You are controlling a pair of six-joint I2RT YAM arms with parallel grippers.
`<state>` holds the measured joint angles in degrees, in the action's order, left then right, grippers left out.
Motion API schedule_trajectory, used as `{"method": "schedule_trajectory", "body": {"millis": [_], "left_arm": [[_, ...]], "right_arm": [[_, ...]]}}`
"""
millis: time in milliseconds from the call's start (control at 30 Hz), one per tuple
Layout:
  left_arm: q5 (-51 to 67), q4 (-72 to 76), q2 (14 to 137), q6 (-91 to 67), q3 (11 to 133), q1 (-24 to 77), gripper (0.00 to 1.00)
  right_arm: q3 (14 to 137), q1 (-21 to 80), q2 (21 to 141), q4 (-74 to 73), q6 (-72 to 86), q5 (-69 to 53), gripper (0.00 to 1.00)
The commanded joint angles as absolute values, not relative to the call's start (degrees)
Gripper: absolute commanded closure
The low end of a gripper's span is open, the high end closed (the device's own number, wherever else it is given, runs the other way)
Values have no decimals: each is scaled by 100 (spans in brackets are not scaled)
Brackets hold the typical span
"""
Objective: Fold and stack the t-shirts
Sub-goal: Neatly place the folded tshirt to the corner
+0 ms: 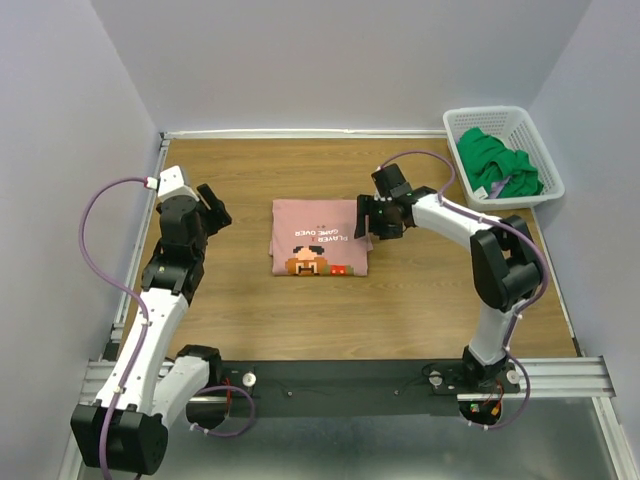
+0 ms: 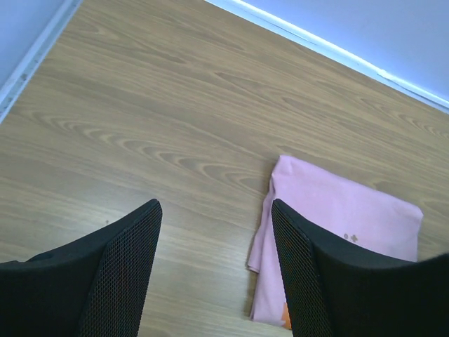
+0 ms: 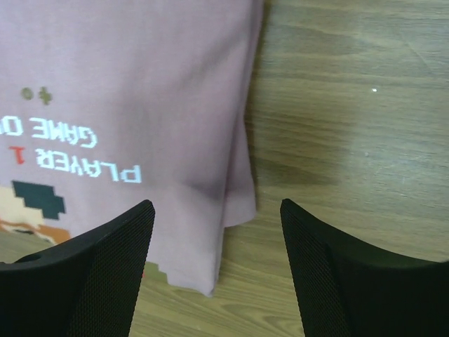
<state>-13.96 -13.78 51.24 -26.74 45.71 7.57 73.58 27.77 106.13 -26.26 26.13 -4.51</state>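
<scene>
The pink t-shirt [image 1: 320, 237] lies folded mid-table [image 1: 250, 310]. The green t-shirt [image 1: 503, 170] sits bunched in the basket [image 1: 455, 122] at the far right corner. Both tools hold nothing, fingers apart: the left gripper [image 2: 214, 207] is off to the pink shirt's left, and the right gripper [image 3: 216, 205] hangs over its right edge. That edge looks loose, so a low sweep by the right arm could drag the fold open.

Left arm folded at far left, left claw [image 1: 216, 209] tilted down, fingers spread wide, nothing between, right arm stretched toward centre, right claw [image 1: 367, 219] low, parted, empty
</scene>
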Motion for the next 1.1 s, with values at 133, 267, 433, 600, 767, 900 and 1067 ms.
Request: {"method": "schedule_trajectory", "body": {"millis": [133,267,433,600,767,900,1067], "left_arm": [[-1916,-1081,5010,-2496,4236,738,27],[-1899,-1028,5001,-2452,4219,738,27],[-1802,-993,4975,-2435,4210,738,27],[-1767,-976,4948,-2426,4184,738,27],[-1731,-967,4948,-2426,4192,738,27],[-1749,-967,4896,-2417,4175,738,28],[-1802,-967,4825,-2408,4175,738,27]], "right_arm": [[7752,3014,11196,-2971,2839,150,22],[7945,3155,11408,-2971,2865,132,24],[8156,3261,11706,-2988,2935,149,29],[8112,3287,11795,-3041,2962,307,38],[8042,3287,11707,-3120,2786,544,66],[7884,3278,11549,-3252,2462,1018,91],[7577,3173,11365,-3603,1820,1730,100]]}}
